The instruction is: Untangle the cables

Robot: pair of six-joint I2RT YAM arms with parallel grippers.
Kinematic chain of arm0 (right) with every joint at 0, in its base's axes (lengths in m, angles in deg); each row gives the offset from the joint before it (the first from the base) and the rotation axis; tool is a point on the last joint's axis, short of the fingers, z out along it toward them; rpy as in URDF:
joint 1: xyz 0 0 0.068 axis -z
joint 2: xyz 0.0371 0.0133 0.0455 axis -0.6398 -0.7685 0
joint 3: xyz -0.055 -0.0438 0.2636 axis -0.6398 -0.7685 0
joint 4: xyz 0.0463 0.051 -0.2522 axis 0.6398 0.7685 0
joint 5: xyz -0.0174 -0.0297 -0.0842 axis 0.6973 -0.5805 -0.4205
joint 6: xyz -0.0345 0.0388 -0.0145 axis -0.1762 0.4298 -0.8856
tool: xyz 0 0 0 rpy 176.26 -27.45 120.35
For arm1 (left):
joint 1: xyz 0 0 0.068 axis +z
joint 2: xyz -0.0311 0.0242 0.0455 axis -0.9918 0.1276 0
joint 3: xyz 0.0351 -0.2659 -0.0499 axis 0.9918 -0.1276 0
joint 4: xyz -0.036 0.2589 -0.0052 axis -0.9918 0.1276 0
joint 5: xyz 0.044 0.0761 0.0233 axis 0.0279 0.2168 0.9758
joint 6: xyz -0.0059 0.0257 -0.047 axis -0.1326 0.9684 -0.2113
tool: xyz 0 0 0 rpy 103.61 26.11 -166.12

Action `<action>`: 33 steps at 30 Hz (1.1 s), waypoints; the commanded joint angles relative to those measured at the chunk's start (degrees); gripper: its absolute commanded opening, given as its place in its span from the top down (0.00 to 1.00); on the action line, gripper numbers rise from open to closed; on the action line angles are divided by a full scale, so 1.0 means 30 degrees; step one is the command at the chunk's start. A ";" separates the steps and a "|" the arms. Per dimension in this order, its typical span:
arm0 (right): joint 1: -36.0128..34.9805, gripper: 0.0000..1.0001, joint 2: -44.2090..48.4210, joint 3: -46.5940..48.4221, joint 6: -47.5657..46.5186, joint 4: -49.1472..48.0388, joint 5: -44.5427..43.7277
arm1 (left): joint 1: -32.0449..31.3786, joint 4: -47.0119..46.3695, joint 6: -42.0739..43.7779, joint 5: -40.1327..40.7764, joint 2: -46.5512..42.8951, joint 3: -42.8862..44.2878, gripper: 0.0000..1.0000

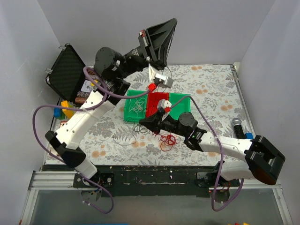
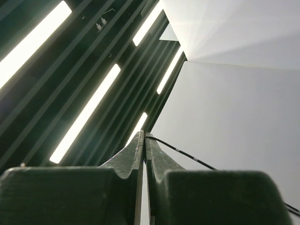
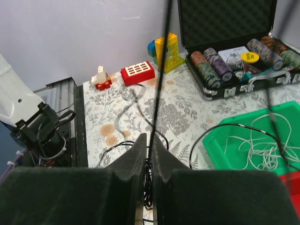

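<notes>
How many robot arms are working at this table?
2. The left arm rises from the near-left corner, bending high above the table; the right arm stretches low from the near-right toward the cables. None looks hidden.

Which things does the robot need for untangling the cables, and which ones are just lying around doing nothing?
For the job: red cable tangle; black cable, pinched by the left gripper and the right gripper; pale wires in the green tray.
Just lying about: chip case; red block; yellow toy; microphone.
</notes>
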 commanded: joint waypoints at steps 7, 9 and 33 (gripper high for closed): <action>-0.0102 0.87 -0.3887 -0.2205 0.0103 0.1521 0.1121 | -0.0076 -0.3743 -0.0802 0.1662 0.0606 0.5546 1.00; -0.0102 0.87 -0.4415 -0.2176 -0.0014 0.1521 0.1180 | -0.0105 -0.3627 -0.0626 0.1514 0.0723 0.5898 1.00; -0.0131 0.88 -0.2137 -0.2526 0.0014 0.2254 0.1032 | -0.0134 -0.2835 0.0431 0.3268 -0.1587 0.1250 1.00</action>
